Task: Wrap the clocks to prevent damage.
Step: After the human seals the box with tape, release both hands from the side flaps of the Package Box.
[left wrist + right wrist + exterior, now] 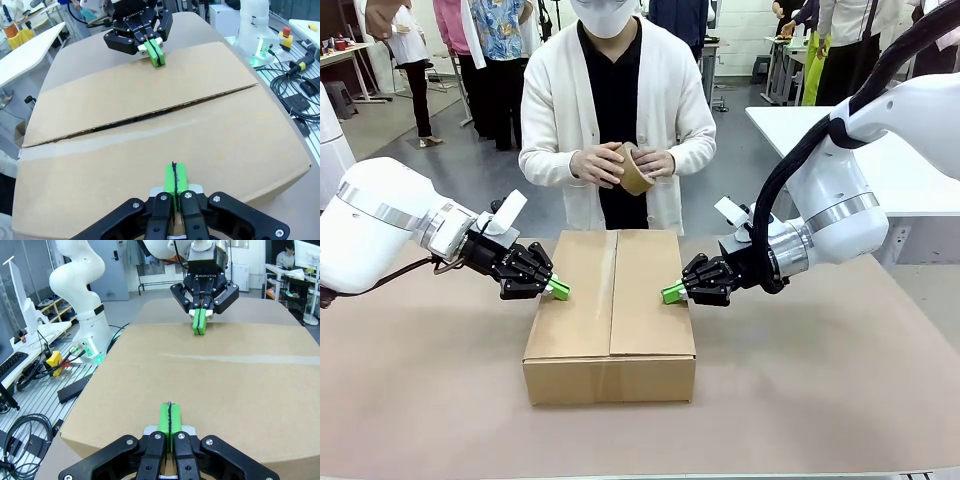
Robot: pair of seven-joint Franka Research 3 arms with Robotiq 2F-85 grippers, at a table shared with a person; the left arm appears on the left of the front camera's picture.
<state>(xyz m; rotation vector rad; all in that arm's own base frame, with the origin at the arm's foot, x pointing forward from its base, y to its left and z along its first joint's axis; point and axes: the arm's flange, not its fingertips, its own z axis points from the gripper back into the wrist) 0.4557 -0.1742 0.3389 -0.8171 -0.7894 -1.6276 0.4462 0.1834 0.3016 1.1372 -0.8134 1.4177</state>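
A closed brown cardboard box (610, 310) lies in the middle of the table, its two top flaps meeting along a seam (150, 112). My left gripper (558, 290) is shut, its green tips resting on the left flap near the box's left edge. Opposite it, my right gripper (672, 294) is also shut, with its tips on the right flap at the right edge. The left wrist view has the left gripper (174, 180) near and the right gripper (156, 52) far across the box (210, 150). The clocks are hidden. Behind the box a person holds a brown tape roll (633, 170) in both hands.
The brown table top (800, 400) has free room in front of and beside the box. A white table (800, 125) stands at the back right. The left arm's base (90, 340) and loose cables (30, 375) sit beside the table. Other people stand far behind.
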